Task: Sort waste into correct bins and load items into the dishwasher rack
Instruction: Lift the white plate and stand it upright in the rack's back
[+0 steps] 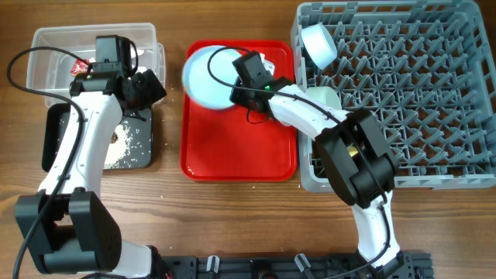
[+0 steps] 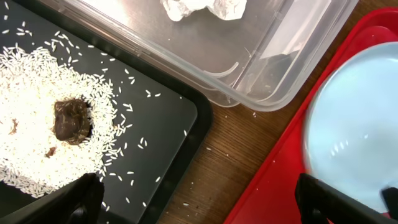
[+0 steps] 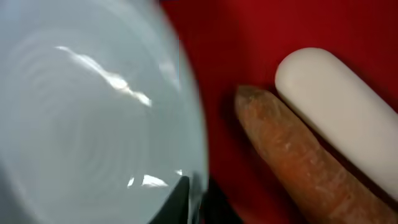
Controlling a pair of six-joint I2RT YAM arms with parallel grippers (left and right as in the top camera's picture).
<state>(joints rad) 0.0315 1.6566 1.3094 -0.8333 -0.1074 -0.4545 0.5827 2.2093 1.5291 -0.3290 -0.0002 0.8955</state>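
The pale-blue plate (image 1: 205, 77) overhangs the far-left edge of the red tray (image 1: 232, 147), its rim apparently pinched by the right claw (image 1: 235, 77). One dark finger (image 3: 177, 202) shows at the edge, the other across the rim from it, and the grip looks meant for a lift toward the dishwasher rack (image 1: 418, 101). Beside the plate lie the sausage-like stick (image 3: 298, 155) and white spoon (image 3: 336, 106) (side by side on the tray). The left claw (image 2: 208, 200) hangs wide open and empty over the worktop (image 2: 230, 162) between the black tray (image 2: 168, 124) of rice (image 2: 37, 112) and the clear tub (image 2: 249, 56) — likely parked clear of the other arm.
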